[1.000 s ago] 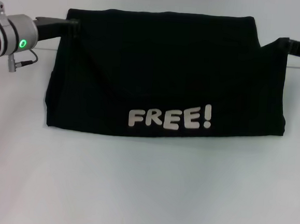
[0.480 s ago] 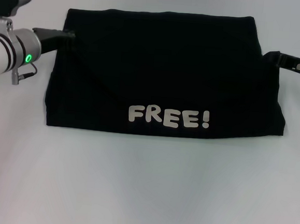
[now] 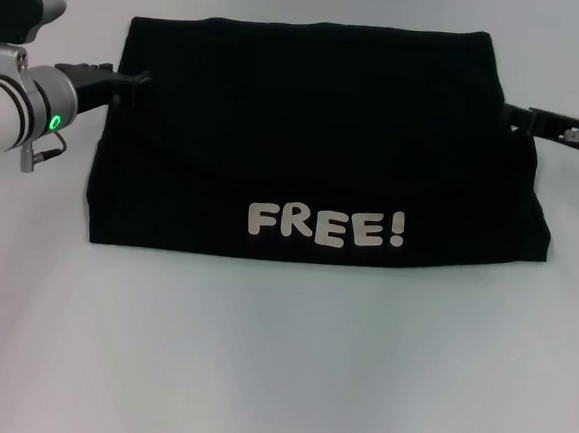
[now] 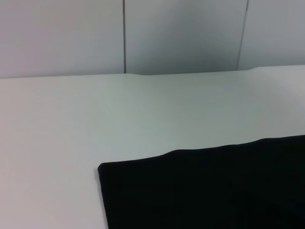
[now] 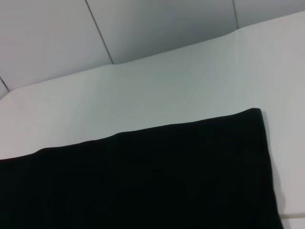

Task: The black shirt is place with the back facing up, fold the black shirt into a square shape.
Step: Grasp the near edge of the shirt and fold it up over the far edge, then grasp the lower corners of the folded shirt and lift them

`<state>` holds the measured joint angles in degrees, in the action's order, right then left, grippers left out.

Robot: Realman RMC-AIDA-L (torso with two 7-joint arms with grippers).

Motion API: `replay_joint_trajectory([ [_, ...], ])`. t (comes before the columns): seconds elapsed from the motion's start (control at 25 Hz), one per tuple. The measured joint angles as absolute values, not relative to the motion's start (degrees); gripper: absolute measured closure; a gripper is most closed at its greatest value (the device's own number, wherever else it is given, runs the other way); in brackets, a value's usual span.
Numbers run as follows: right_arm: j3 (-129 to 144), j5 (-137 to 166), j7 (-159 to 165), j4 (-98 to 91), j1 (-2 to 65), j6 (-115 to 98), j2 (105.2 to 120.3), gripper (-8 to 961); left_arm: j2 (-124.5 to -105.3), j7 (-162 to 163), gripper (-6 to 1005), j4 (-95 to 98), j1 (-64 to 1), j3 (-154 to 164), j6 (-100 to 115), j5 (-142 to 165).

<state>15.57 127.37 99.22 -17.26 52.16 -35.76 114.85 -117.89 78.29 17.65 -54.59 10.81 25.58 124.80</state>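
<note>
The black shirt (image 3: 316, 138) was seen lying flat on the white tabletop (image 3: 278, 366), folded into a wide block with a straight far edge and a near edge that ran almost level. The white "FREE!" lettering (image 3: 326, 225) was turned up and sat low on the fabric, just above the near edge and a little right of centre. A faint curved fold line could be made out crossing the upper layer from the left side down toward the lettering. The left pincer (image 3: 130, 77) was found at the shirt's left edge, near the far corner, its dark tip right against the cloth; whether it was spread or closed on the fabric could not be told, as black met black there. The right pincer (image 3: 521, 118) was placed likewise at the right edge, also toward the far side, touching or just beside the cloth, and its state could not be told either. A green ring light (image 3: 54, 123) was lit on the left arm's silver wrist. In the left wrist view only a far corner of the shirt (image 4: 205, 191) was shown against bare tabletop and a panelled wall (image 4: 181, 33); in the right wrist view the opposite far corner (image 5: 143, 176) was shown the same way.
</note>
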Motion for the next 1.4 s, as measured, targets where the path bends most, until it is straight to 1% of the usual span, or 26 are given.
replay_joint_trajectory([
  [0.2,15.83,127.36,100.37,-19.3,51.73,-36.58,114.82,420,-117.89,80.04,455,17.86,-54.61,10.81,25.71,124.88],
  [0.4,15.74,127.35,104.13,-23.58,48.98,-46.18,114.04,303,-117.57,88.35,359,20.62,-52.65,13.22,31.23,126.06],
  [0.44,15.69,127.35,105.03,-24.69,48.3,-48.66,113.95,295,-117.51,96.59,340,25.68,-49.21,18.11,40.61,126.28],
  [0.48,15.64,127.34,106.04,-25.92,47.44,-51.25,113.86,286,-117.51,96.59,342,25.68,-49.21,18.11,40.61,126.28],
  [0.52,15.62,127.31,106.82,-26.88,46.66,-53.42,113.85,278,-117.85,100.9,344,30.43,-46.15,20.99,47.79,126.08],
  [0.56,15.71,126.62,107.7,-28.42,44.77,-57.73,113.7,269,-117.85,100.9,345,30.43,-46.15,20.99,47.79,126.08],
  [0.6,15.71,126.62,107.7,-28.42,44.77,-57.73,113.7,269,-117.94,102.37,347,32.32,-44.75,21.94,51.36,125.96],
  [0.84,16.08,123.36,107.1,-29.54,39.6,-71.57,112.88,270,-118.01,104.72,350,38.18,-39.69,25.18,62.08,126.36],
  [0.96,16.07,123.08,106.31,-29.55,38.74,-74.13,112.79,270,-118.3,104.85,350,40.09,-37.26,27.36,64.01,129.22],
  [1.12,15.83,123.02,105.99,-29.44,38.14,-76.17,112.81,264,-118.94,104.94,350,40.17,-36.36,27.55,63.75,133.42],
  [1.32,15.7,122.14,106.51,-29.47,38.5,-76.06,113.03,252,-120.37,104.68,350,39.93,-35.43,27.81,62.31,134.37],
  [1.4,15.84,121.38,106.52,-29.43,38.69,-76.02,112.94,253,-120.48,104.64,349,39.88,-35.37,27.85,62.11,134.89],
])
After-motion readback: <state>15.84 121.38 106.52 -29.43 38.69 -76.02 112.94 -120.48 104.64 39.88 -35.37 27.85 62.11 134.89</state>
